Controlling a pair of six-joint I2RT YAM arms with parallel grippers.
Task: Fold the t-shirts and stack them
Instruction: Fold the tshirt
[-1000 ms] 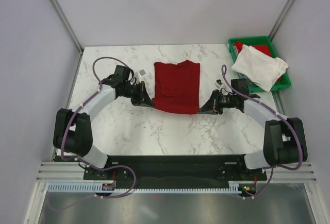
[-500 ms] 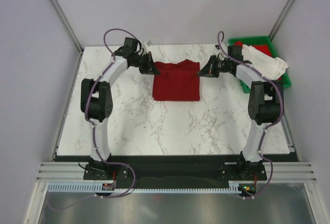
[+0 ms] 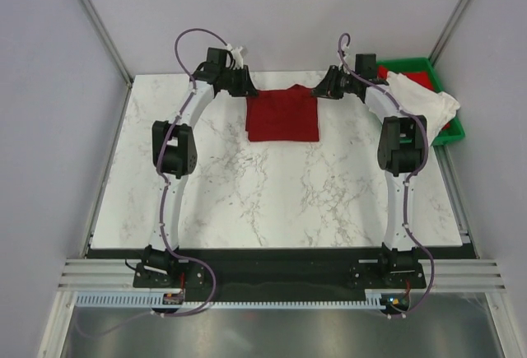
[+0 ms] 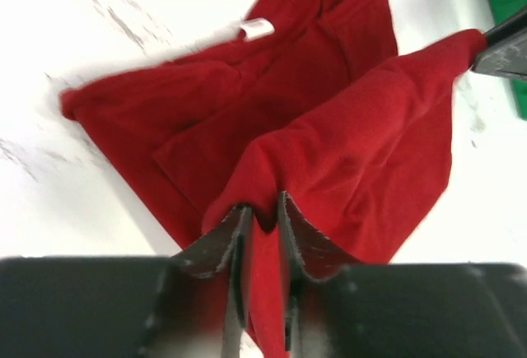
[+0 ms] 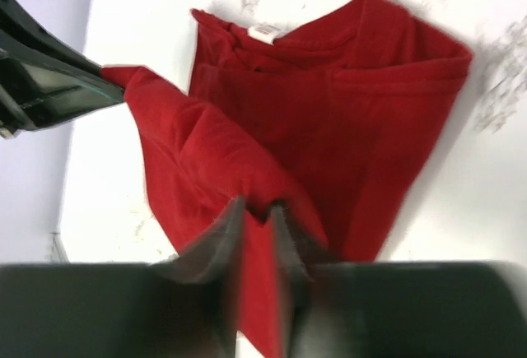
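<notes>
Top view: I have both arms stretched to the far edge of the table (image 3: 247, 202), one at each far corner of the red shirt (image 3: 282, 113), which lies as a compact rectangle at the far middle of the marble top. The left gripper (image 3: 244, 86) is at the shirt's far left corner and the right gripper (image 3: 321, 90) at its far right. In the left wrist view the fingers (image 4: 226, 239) are nearly together with a fold of red cloth pinched between them. The right wrist view shows the same: a narrow gap filled by a pinch of red cloth. The held edge spans between the two grippers, raised above the lower layer, whose collar and white label (image 4: 257, 29) lie open underneath. I judge this to be the lengthwise fold of the red shirt, almost finished. The next move calls for lowering the edge evenly onto the collar end, letting go with both grippers together, then backing away without dragging the cloth. At the far right corner sits the green bin (image 3: 416, 63). The white shirt (image 3: 420, 103) is heaped in it and spills over its near rim, unfolded. Some red cloth shows beneath it; I cannot tell what it is.
</notes>
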